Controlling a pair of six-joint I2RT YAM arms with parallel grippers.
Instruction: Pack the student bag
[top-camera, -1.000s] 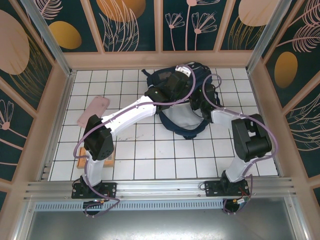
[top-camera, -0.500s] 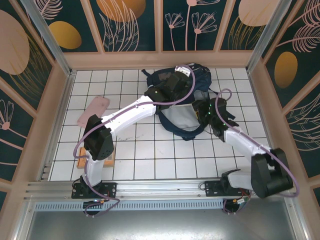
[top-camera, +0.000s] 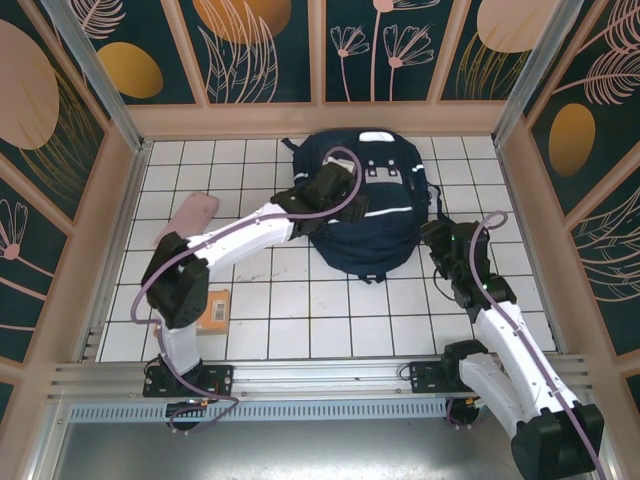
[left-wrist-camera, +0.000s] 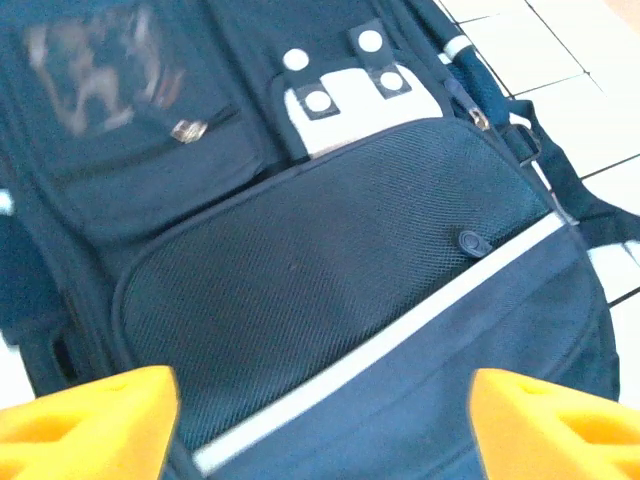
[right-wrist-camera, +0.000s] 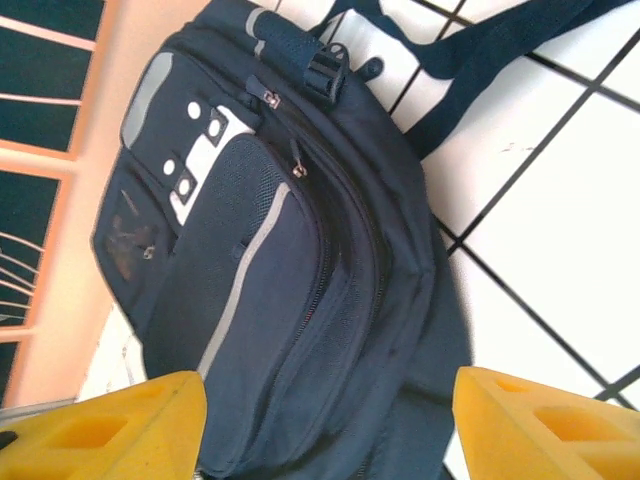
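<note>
Lying flat, one student bag (top-camera: 380, 228)

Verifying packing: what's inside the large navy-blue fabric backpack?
Nothing inside shows. The large navy-blue fabric backpack lies front up, its mesh front pocket and white stripe visible; fabric covers any contents.

The student bag (top-camera: 365, 205) lies flat on the worktop (top-camera: 300, 320), close to the rear wall. The left gripper (left-wrist-camera: 320, 425) hangs above the bag's left part, with the front pocket ahead of it. The right gripper (right-wrist-camera: 325, 425) stands just beside the bag's right edge, the bag ahead of it. A flat case (top-camera: 187, 215) lies well left of the left gripper. A small box (top-camera: 213, 307) lies left of and nearer the front edge than that gripper.
</note>
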